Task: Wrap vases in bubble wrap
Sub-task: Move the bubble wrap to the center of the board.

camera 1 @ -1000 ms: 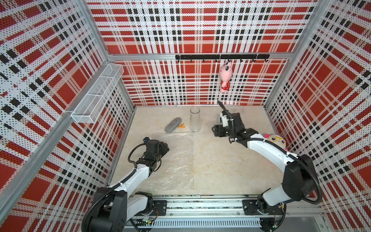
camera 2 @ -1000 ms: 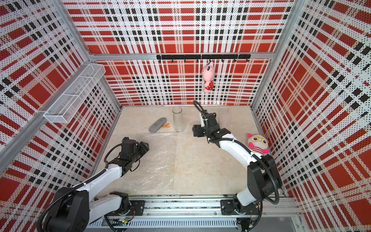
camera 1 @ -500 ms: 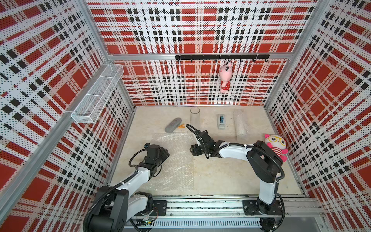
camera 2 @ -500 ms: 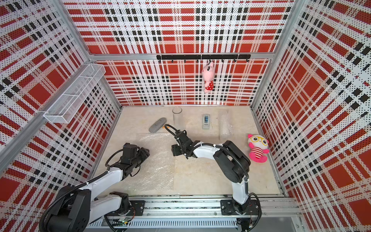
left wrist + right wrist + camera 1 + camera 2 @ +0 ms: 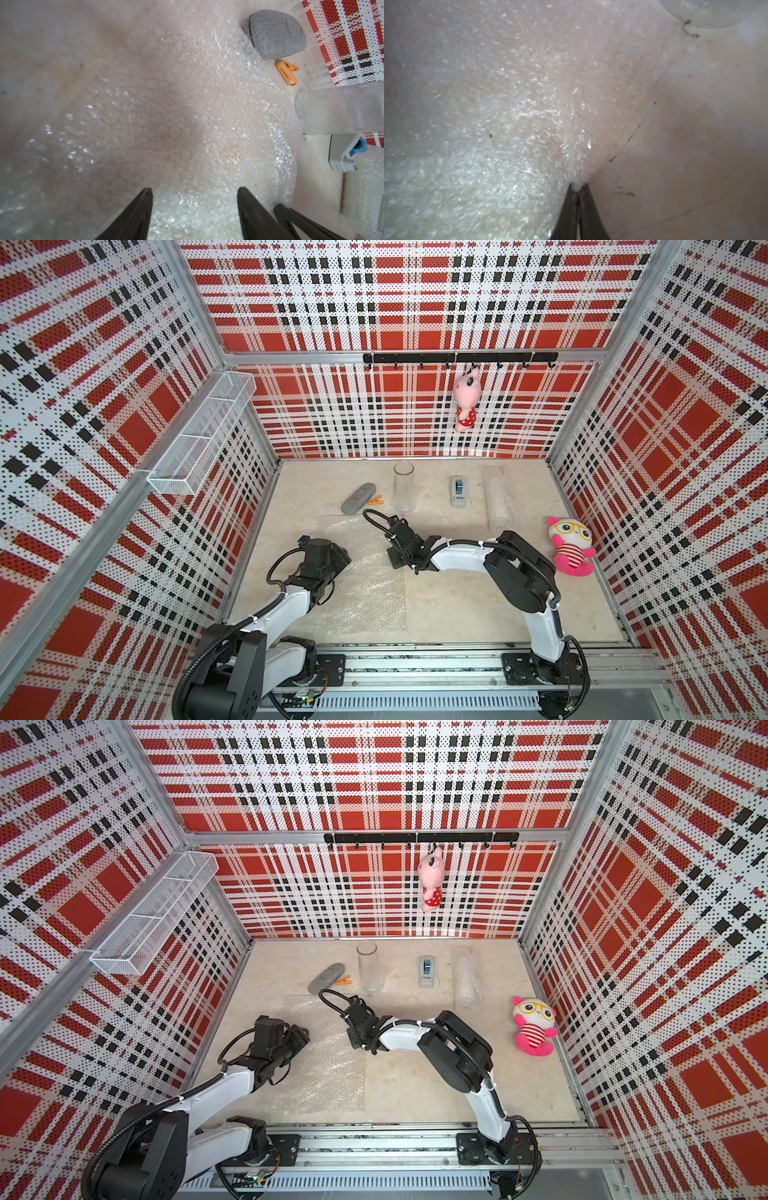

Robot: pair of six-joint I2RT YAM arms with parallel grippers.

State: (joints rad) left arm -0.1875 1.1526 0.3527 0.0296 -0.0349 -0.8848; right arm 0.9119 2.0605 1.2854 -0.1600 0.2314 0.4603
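Observation:
A clear glass vase point(image 5: 404, 487) point(image 5: 370, 969) stands upright at the back of the table, just beyond the far edge of a flat bubble wrap sheet point(image 5: 365, 576) point(image 5: 328, 1065). My right gripper point(image 5: 395, 562) point(image 5: 577, 187) is low at the sheet's right edge, shut on a pinch of bubble wrap point(image 5: 508, 104). My left gripper point(image 5: 340, 561) point(image 5: 193, 193) hovers open over the sheet's left part point(image 5: 187, 104), nothing between its fingers. The left wrist view shows the vase point(image 5: 340, 112) past the sheet. A rolled bubble wrap bundle point(image 5: 496, 499) lies at the back right; its contents are hidden.
A grey oval case point(image 5: 358, 498) point(image 5: 274, 34) and an orange clip point(image 5: 376, 501) lie left of the vase. A grey tape dispenser point(image 5: 457, 491) sits to its right. A pink plush toy point(image 5: 569, 545) sits by the right wall, and a wire basket point(image 5: 199, 439) hangs on the left wall.
My right arm swung from the back of the table down to the sheet's right edge and shut on the bubble wrap. The left gripper barely moved and stayed open.

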